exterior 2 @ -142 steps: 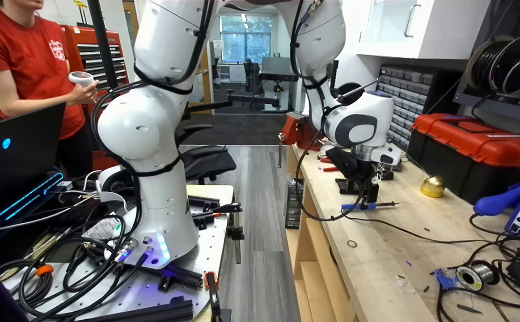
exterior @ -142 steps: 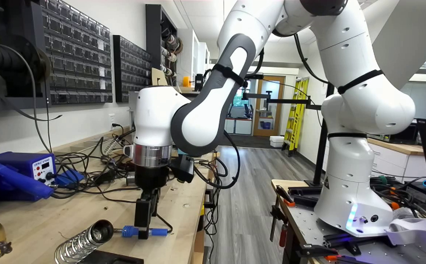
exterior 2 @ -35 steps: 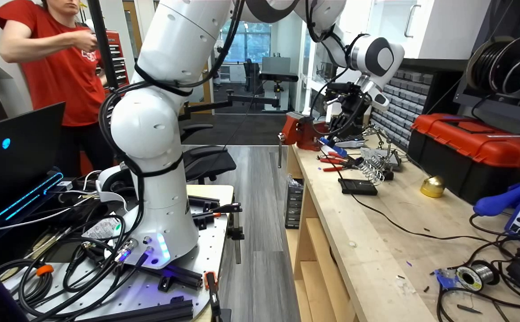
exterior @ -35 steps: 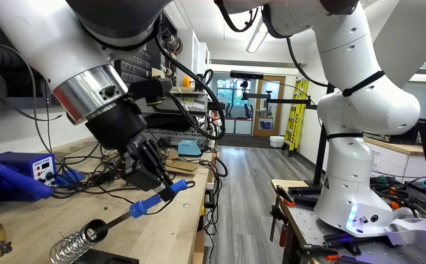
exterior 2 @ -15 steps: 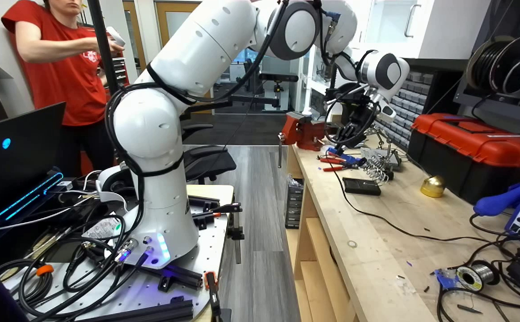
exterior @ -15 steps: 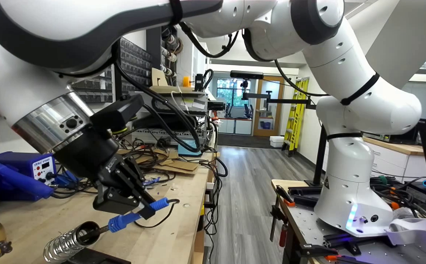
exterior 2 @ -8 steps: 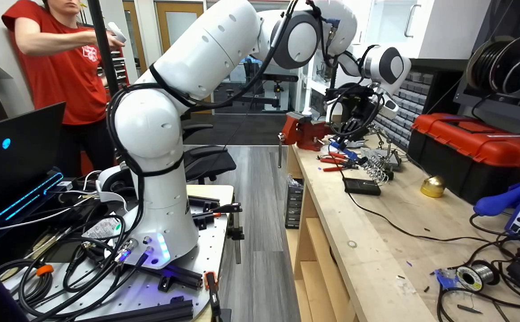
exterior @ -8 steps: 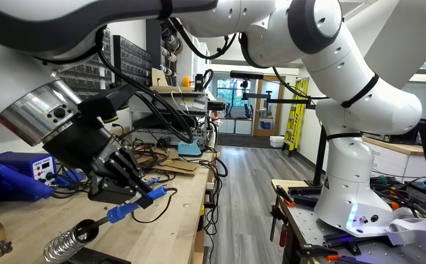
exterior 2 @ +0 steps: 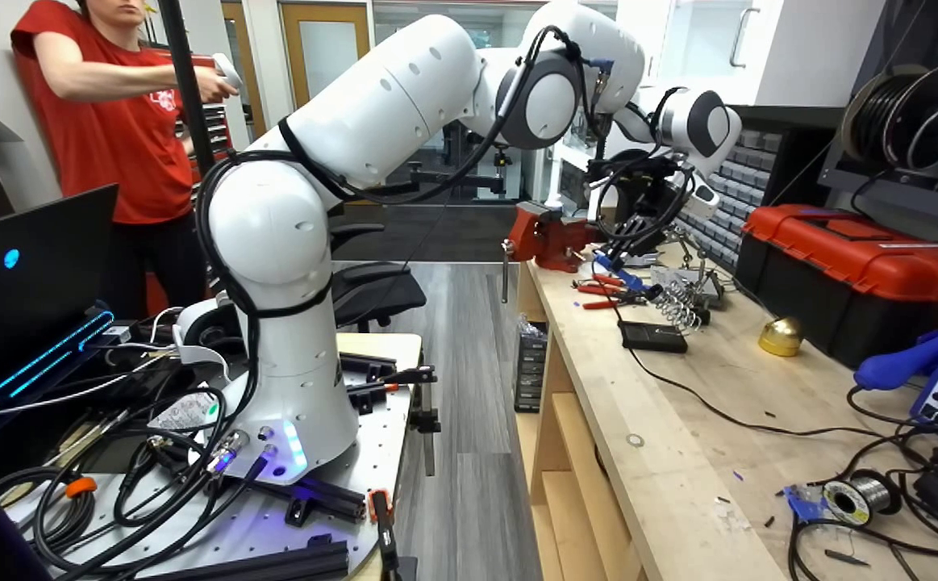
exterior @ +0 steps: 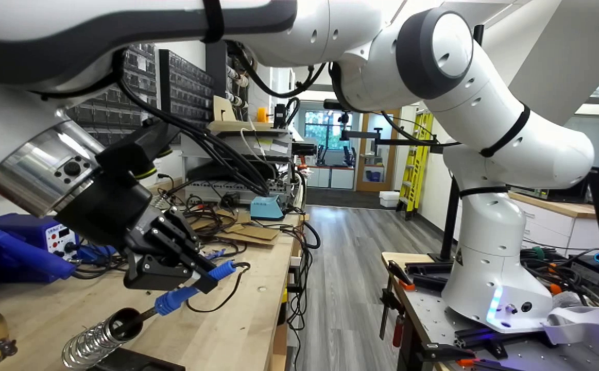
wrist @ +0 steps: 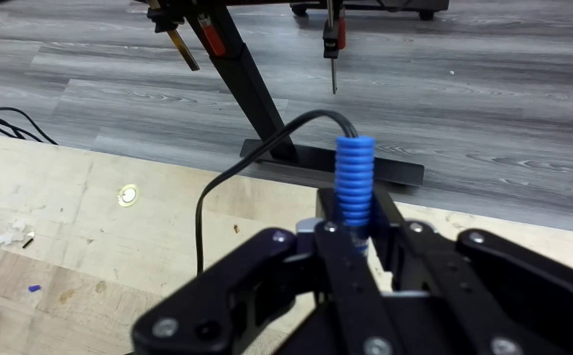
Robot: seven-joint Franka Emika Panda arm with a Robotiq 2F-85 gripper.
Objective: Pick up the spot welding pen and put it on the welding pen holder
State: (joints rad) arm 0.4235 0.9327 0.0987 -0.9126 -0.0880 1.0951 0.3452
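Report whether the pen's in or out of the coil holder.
Partly in: the shaft of the welding pen enters the coil holder; its blue handle is outside, its tip hidden.

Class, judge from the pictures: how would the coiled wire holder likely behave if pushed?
The coiled wire holder may flex slightly, since its coil is wound wire. Its flat black base probably favours sliding over tipping. The pen shaft, apparently inside the coil, might resist.

pen [exterior: 175, 299] tip hidden in holder [exterior: 93, 342]; person's head [exterior 2: 119, 10] cropped; fingers [wrist: 386, 212] blurred in wrist view.
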